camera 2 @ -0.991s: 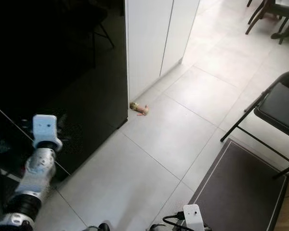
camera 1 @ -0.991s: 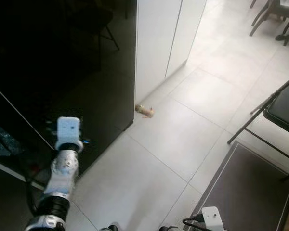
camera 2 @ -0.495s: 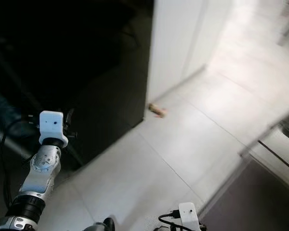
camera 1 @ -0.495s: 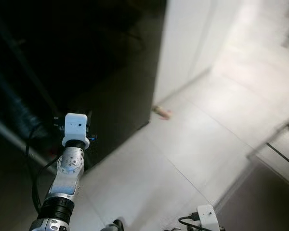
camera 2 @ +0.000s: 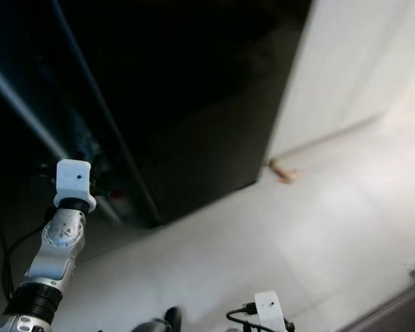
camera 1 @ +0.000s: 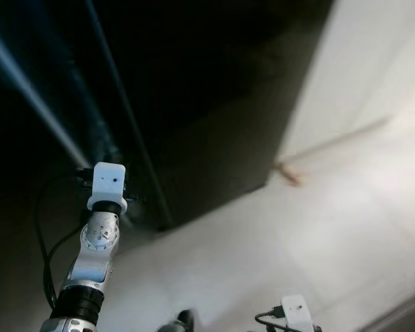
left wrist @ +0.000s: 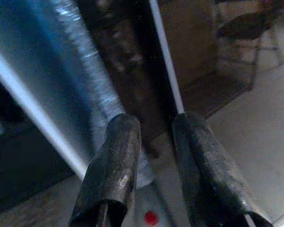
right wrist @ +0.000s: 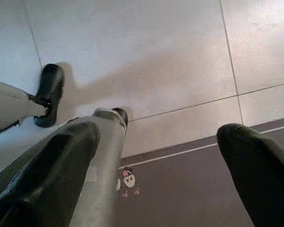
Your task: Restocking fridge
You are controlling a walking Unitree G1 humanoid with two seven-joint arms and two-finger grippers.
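Observation:
The black glossy fridge front takes up the upper left of the head views, with a thin seam running down it. My left arm is raised toward it, its white wrist box close to the door. In the left wrist view my left gripper is open, its two black fingers apart with nothing between them, pointing at a pale vertical strip on the door. My right gripper hangs low, open wide over the floor.
A small brown object lies on the pale tiled floor at the fridge's corner. A white cabinet stands to the right of the fridge. Under the right gripper are a dark mat and my black foot.
The whole picture has swung left, so the fridge now takes up more of it and the chair and mat have mostly left the head views. My left arm stays raised.

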